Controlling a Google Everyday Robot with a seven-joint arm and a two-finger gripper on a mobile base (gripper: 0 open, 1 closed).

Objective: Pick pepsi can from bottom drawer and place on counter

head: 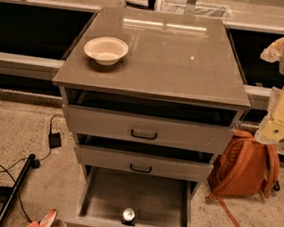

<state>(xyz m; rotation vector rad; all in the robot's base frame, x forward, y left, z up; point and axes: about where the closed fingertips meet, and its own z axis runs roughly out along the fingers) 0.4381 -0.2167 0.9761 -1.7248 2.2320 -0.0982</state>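
The pepsi can point(128, 215) stands upright in the open bottom drawer point(134, 195), at the middle of its front edge, with its silver top showing. The counter point(177, 63) is the glossy grey-brown top of the cabinet. My arm is at the right edge of the view, beside the cabinet. The gripper point(272, 49) is held high at the right, higher than the counter and off its right side, far from the can. It holds nothing that I can see.
A white bowl point(106, 50) sits on the counter's left side. The two upper drawers point(145, 131) are slightly open. An orange backpack point(245, 165) lies on the floor to the right of the cabinet. Black cables and a pole point(14, 183) are on the floor at the left.
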